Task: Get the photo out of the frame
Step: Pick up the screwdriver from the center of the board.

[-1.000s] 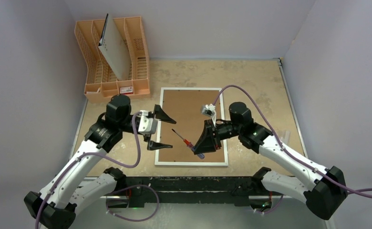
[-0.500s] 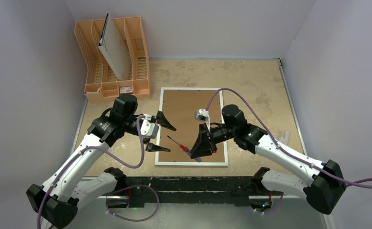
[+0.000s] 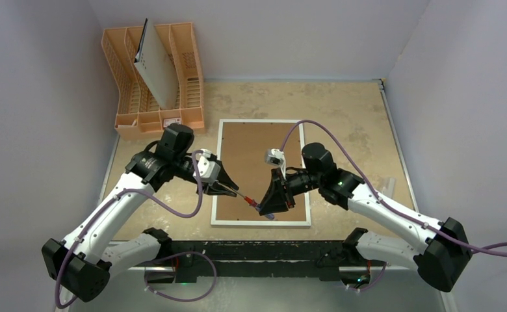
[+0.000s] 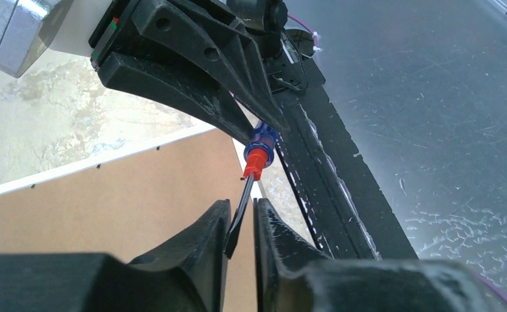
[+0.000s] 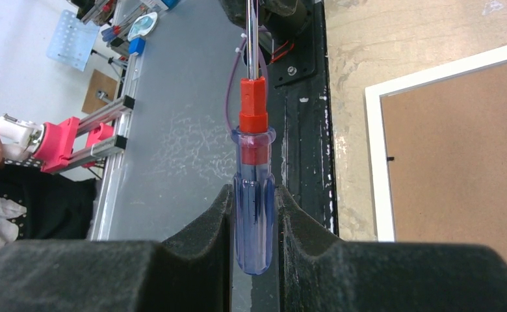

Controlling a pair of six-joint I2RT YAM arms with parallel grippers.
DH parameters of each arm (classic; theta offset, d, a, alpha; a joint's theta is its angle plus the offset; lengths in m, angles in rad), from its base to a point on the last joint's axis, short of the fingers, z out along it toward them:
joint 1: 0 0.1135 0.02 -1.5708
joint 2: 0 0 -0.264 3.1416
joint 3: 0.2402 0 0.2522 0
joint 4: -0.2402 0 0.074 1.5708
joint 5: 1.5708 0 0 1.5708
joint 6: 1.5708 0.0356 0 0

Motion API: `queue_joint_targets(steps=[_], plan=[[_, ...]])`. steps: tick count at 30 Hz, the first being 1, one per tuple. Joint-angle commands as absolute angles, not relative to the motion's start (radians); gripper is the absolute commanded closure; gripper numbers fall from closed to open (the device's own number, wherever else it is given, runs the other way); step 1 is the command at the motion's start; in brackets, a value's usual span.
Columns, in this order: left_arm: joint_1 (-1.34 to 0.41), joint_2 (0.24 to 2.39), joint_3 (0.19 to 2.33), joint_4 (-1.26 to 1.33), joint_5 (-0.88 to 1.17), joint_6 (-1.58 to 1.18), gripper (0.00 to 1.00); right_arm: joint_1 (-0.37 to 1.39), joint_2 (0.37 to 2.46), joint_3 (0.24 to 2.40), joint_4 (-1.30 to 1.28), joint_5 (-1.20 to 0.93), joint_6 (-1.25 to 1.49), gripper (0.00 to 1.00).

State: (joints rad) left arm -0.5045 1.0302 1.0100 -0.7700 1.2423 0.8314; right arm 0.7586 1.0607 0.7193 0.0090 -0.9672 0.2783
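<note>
Mottled beige table (image 3: 342, 117); lavender walls (image 3: 36, 97); orange rack (image 3: 148, 71).

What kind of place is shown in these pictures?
Probably a robotics lab test cell: plain grey walls enclose a worn table, two arms are bolted to its near edge, and a workbench beside it holds tools and a pink fixture.

We see even, soft light from above in the overhead view, bright without harsh shadows; the arms cast only faint, diffuse shade on the bench (image 3: 342, 123). Both wrist views are sharp at mid-range, but the nearest black claw fingers (image 4: 192, 260) blur. A pale sheen glares off the grey floor (image 4: 446, 97).
</note>
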Motion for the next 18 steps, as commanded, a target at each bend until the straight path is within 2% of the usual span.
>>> queue_joint_targets(steps=[1,4,8,13,14,18], plan=[[-0.499,1.037,1.058,-0.792,1.297,0.873,0.81,0.762,1.067,0.751,0.021,-0.96,0.255,1.0],[-0.499,1.038,1.058,-0.787,1.302,0.873,0.85,0.762,1.081,0.756,0.013,-0.95,0.254,1.0],[-0.499,1.044,1.058,-0.792,1.289,0.873,0.99,0.762,1.091,0.759,0.015,-0.947,0.253,1.0],[-0.499,1.043,1.049,-0.791,1.258,0.863,1.0,0.762,1.088,0.765,0.016,-0.921,0.252,1.0],[-0.499,1.041,1.043,-0.777,1.253,0.846,1.0,0.763,1.088,0.767,0.016,-0.913,0.252,0.97],[-0.499,1.015,0.983,-0.648,1.222,0.698,1.0,0.762,1.095,0.766,0.013,-0.894,0.247,0.71]])
